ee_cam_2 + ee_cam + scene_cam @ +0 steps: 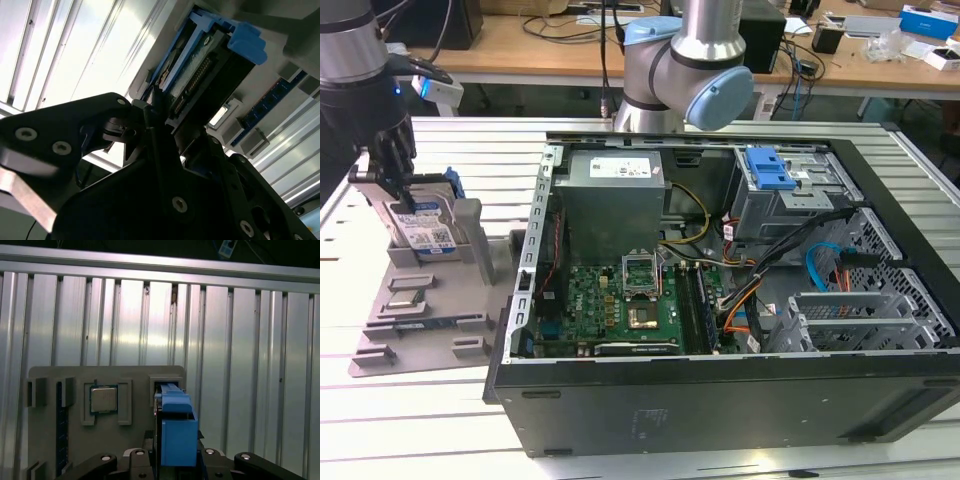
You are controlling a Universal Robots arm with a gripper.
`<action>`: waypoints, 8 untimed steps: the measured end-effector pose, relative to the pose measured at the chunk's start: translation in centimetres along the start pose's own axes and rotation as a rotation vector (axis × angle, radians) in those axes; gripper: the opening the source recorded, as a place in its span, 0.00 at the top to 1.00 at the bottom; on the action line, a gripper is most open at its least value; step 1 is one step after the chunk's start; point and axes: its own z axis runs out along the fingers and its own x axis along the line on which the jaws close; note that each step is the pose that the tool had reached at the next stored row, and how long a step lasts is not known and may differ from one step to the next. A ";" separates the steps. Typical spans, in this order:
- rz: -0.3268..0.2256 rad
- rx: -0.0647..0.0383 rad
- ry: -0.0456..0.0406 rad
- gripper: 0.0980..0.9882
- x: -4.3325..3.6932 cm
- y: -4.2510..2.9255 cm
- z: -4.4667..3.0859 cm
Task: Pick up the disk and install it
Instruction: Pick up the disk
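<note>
Pickup barely begun: claw (pixel 404 196) grips the disk (pixel 426 233), seated in the holder (pixel 468 228) beneath it; installation not yet done.

The disk (pixel 423 228) is seen as smooth silver metal with a paper label and glossy blue plastic edging, while a matt black finish is shown by the hand (pixel 406 203), matt grey plastic by the holder (pixel 425 300), and ribbed, shiny bare metal by the tabletop (pixel 415 425).
</note>
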 end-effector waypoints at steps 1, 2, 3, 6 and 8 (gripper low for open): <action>0.000 0.000 0.0000 0.70 0.00 -0.01 0.01; 0.000 0.000 -0.0002 0.70 0.00 -0.01 -0.03; 0.000 0.001 -0.0003 0.70 -0.01 0.00 -0.16; 0.000 0.000 -0.0001 0.70 -0.03 0.01 -0.44; 0.000 0.000 -0.0001 0.70 -0.06 0.02 -0.57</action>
